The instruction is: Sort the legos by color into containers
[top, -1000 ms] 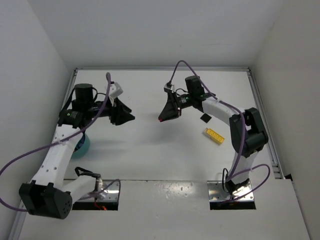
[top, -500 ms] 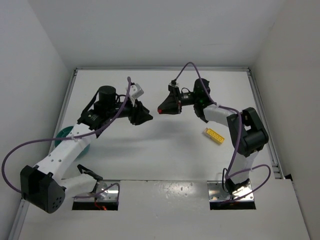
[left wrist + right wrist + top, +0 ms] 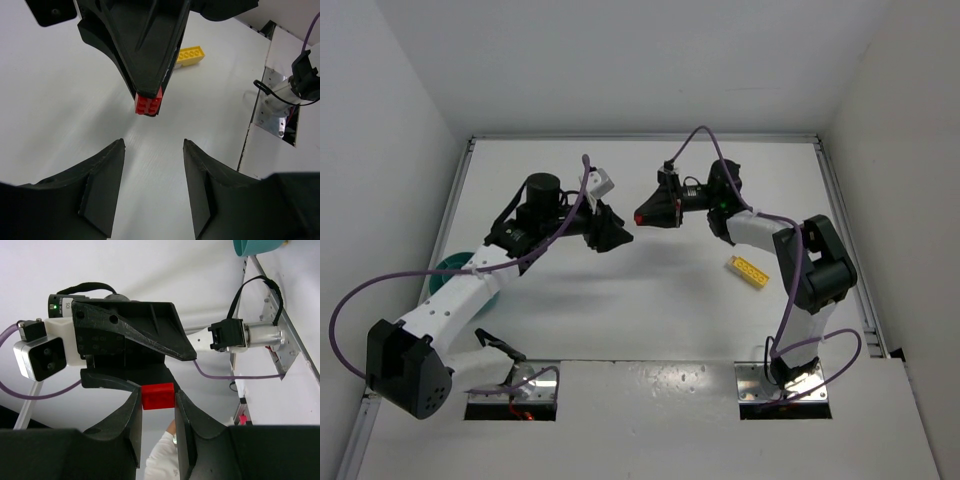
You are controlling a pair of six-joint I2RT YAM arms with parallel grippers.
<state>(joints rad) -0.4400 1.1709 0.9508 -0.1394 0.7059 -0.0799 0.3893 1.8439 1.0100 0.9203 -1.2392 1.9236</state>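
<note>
The right gripper (image 3: pixel 642 216) is clamped on a red brick (image 3: pixel 148 105), pinching it at the very ends of its fingers so that just the end of the brick sticks out past them. It is lifted off the table (image 3: pixel 650 320) over the middle and points left. The left gripper (image 3: pixel 154 150) faces it from just beside, jaws parted about halfway with nothing between them, and the brick sits in line with that gap but apart from both fingers. This looks like a hand-over in mid-air. The tip grip leaves free surface for the other jaws to take, and the height keeps both pairs of fingers off the table. The likely reason is reach: the bowl (image 3: pixel 447 266) lies at the far left edge, partly hidden under the left arm (image 3: pixel 460 295) and well apart from the right one, so the left side is better placed to drop the brick in. The yellow brick (image 3: pixel 749 271) lies flat on the table near the right arm, untouched, and no second container for it is in view.
</note>
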